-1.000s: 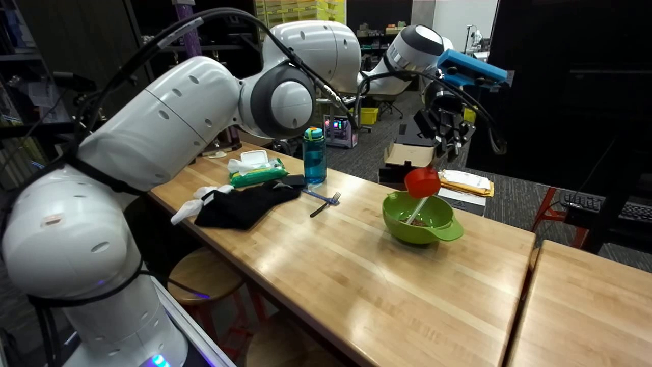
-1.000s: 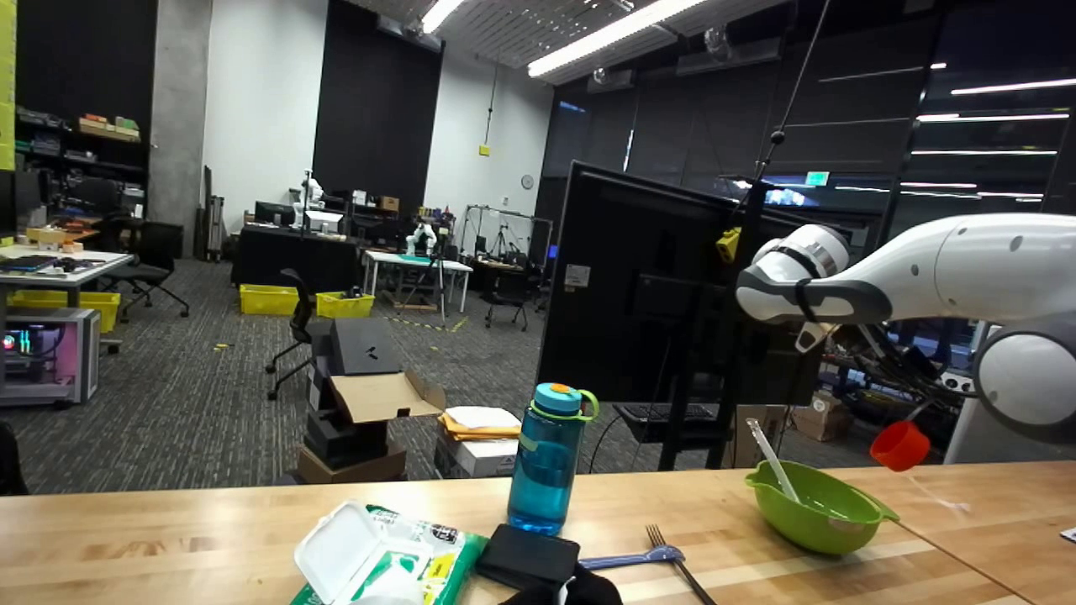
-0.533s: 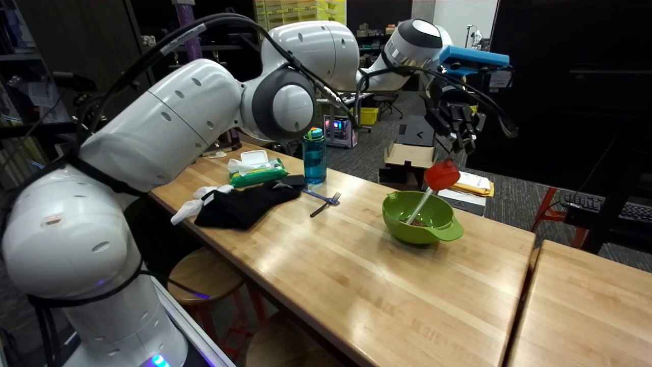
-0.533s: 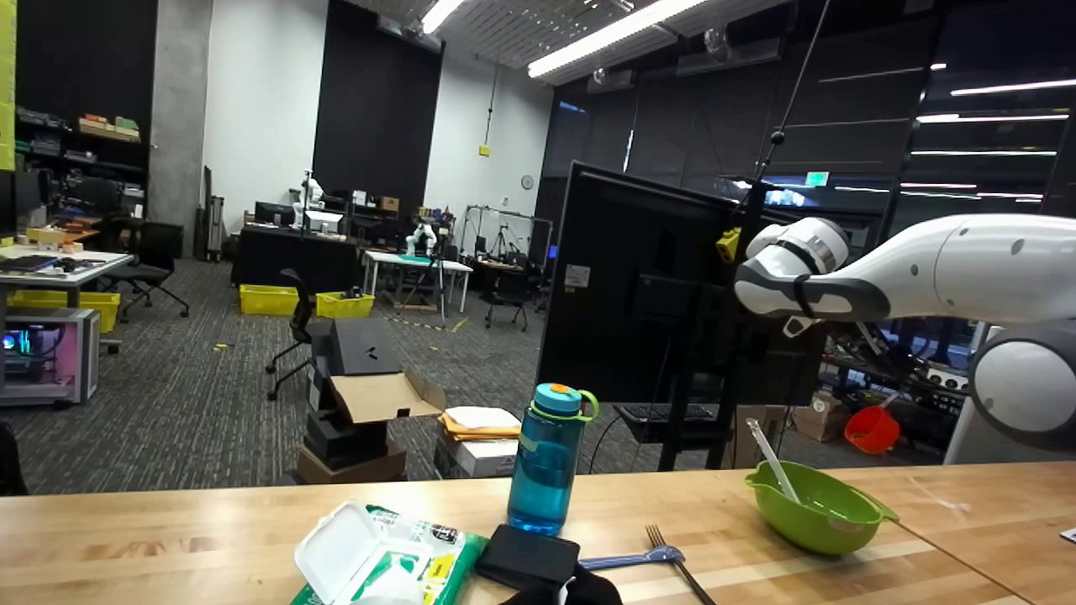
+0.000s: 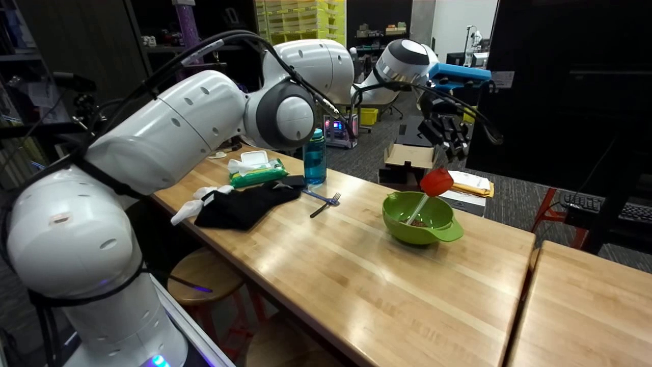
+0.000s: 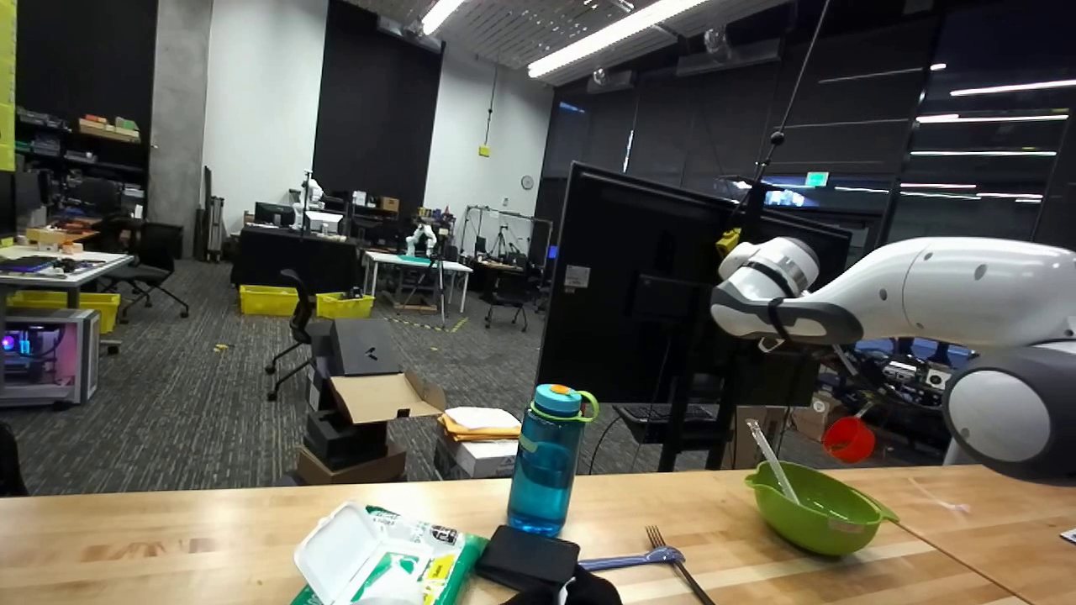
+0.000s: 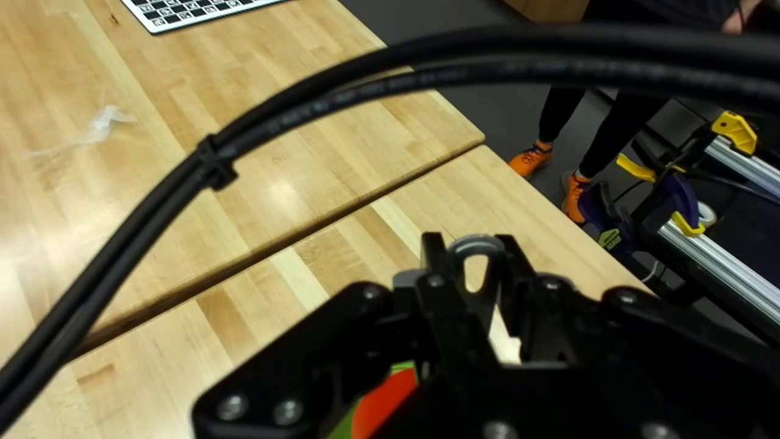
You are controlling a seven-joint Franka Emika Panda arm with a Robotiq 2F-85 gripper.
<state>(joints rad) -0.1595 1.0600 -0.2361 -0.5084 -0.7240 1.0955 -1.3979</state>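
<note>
A: In what state does the gripper (image 7: 469, 244) stand?
B: Narrow: its fingers press about the looped grey handle (image 7: 478, 239) of a red cup (image 5: 436, 182), which hangs just below them, apart from the wooden table (image 5: 356, 285).
A: How far has the work advanced?
B: Grasping and lifting appear complete; setting down and release are not yet done. The cup's contents, if any, cannot be made out.
A: What lies next outward?
B: A green bowl (image 5: 405, 235), lower than the cup and near it; in an exterior view the cup overlaps its far rim, though whether it is directly overhead is unclear. Inside, a clear-handled utensil (image 6: 773, 460) leans beside reddish-brown bits (image 5: 418, 223).
A: And farther off?
B: A fork (image 5: 320, 209) crossing a blue utensil (image 6: 620, 561), then a teal bottle (image 5: 315, 165) and a pack of wipes (image 5: 257, 177), all resting on that table.
</note>
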